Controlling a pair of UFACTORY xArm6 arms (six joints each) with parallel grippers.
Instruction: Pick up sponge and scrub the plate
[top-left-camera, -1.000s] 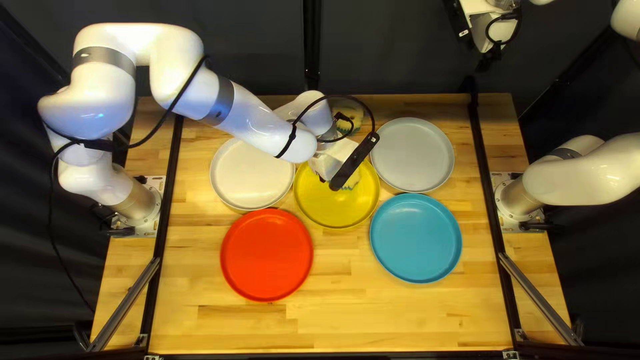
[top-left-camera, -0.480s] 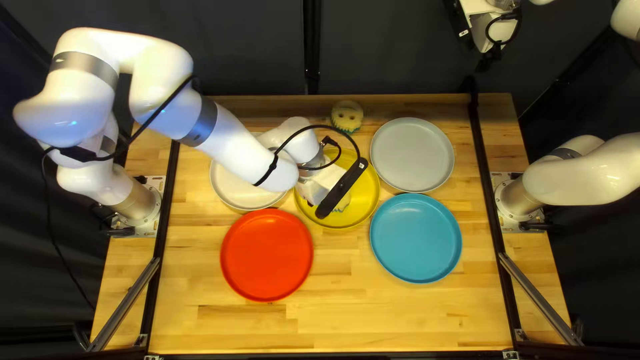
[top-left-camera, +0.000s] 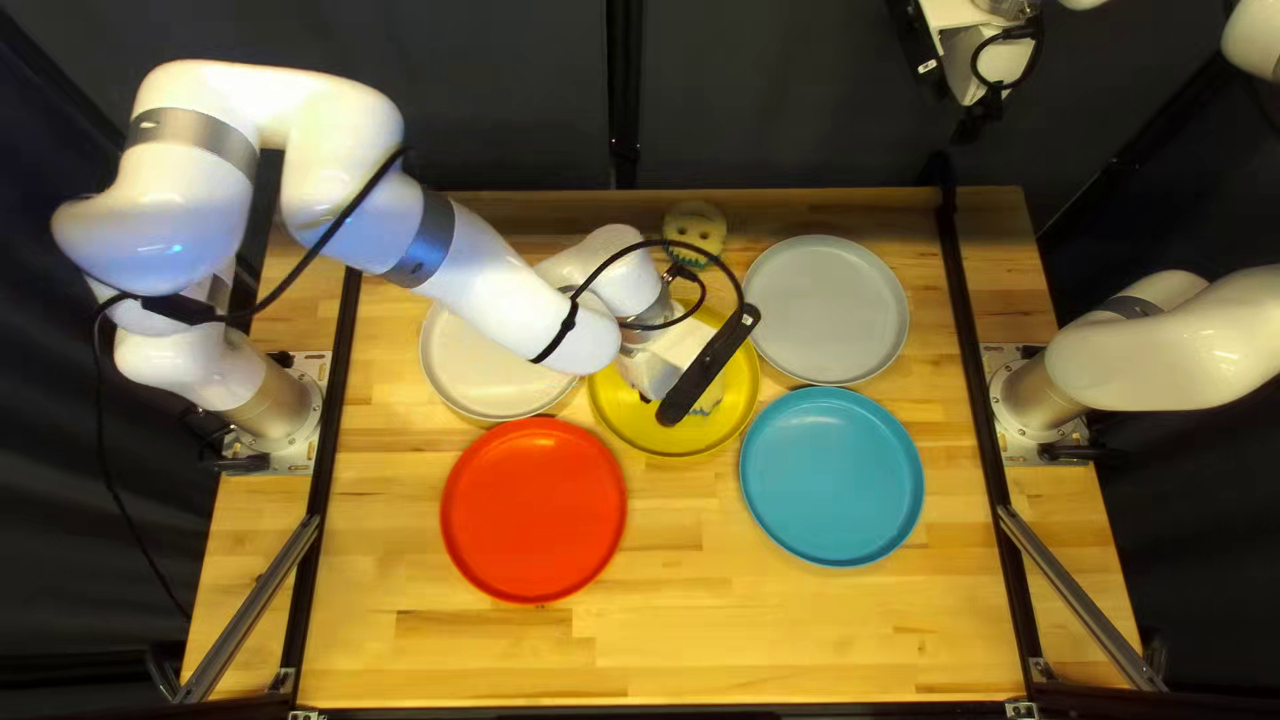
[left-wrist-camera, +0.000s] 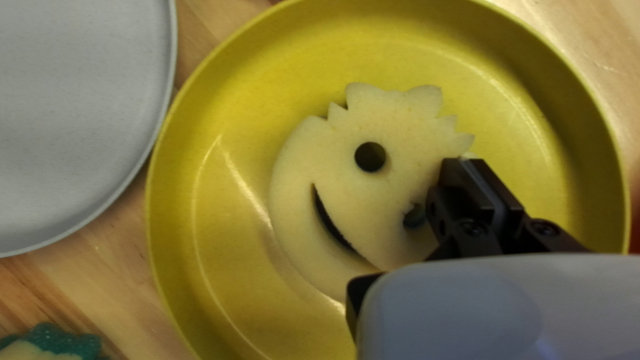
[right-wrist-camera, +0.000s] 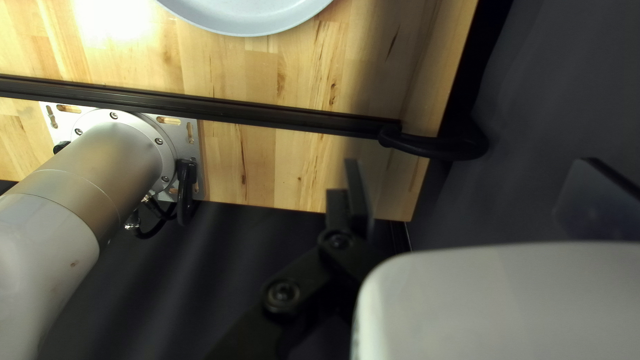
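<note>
In the left wrist view, the left pincer is closed on one edge of the sponge, which lies on the floor of the yellow plate. The nearer eye hole, right beside the pincer, looks a bit squashed, which I take as a sign of the pinch. Most of the sponge's round body sits off to one side of the pincer, toward the gray plate, so the grip is well off-center. Being round, it gives no clear long axis to line up with. Bare yellow surface shows on both sides of the pincer.

In the top left view, the left arm reaches over the white plate to the yellow one, and its own wrist hides the pincer. A second sponge lies on the table, beyond the working pincer. The scrub looks underway; the next stroke likely calls for sweeping across the plate while pressing lightly, and the free side could curl or twist out.

In the right wrist view, the right pincer is spread wide with nothing in it, well apart from the plates. The left one is clearly nearer the work.
</note>
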